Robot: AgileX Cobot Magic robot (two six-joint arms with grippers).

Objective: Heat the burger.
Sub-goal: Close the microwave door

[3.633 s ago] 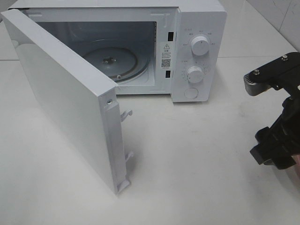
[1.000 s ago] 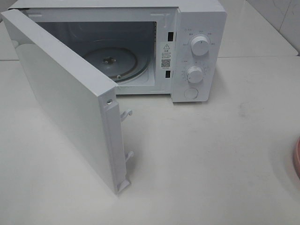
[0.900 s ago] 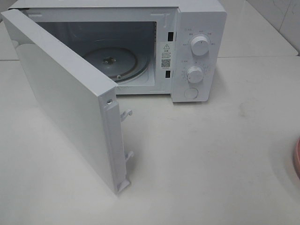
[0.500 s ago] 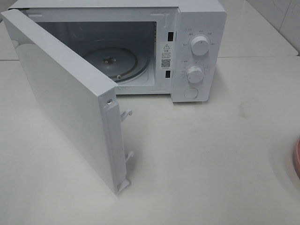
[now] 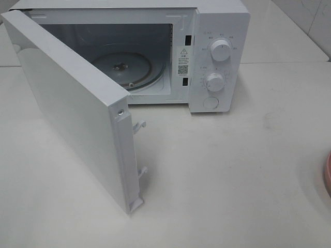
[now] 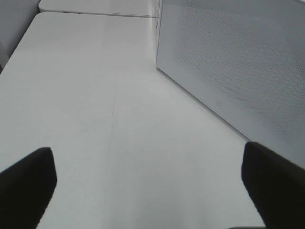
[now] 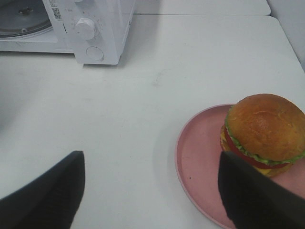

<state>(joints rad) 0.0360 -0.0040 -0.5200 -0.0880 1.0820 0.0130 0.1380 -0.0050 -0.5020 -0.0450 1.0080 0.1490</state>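
Both pincers stand wide apart with nothing between their fingers. Seen from its own wrist camera, the right gripper [image 7: 150,191] hovers above the white table [image 7: 200,57], its two dark fingers [image 7: 45,195] spread to either side of the near rim of a round pink plate [image 7: 198,162]. On that plate sits the burger [image 7: 263,134], toward the side away from the microwave, with its glossy brown bun on top and lettuce, tomato and cheese showing at the edge; one dark finger overlaps the plate just beside the burger in the picture, and whether it touches cannot be told. The left gripper [image 6: 150,183] hangs over bare tabletop, next to the outer face of the microwave door [image 6: 233,62], holding nothing. From the high camera, the white microwave [image 5: 220,31] stands at the back of the table with its door [image 5: 72,108] swung wide open, the glass turntable [image 5: 124,70] visible inside and two knobs [image 5: 221,51] on the control panel. Only a sliver of the pink plate [image 5: 327,173] shows at that view's right edge, well apart from the microwave; neither arm appears there.
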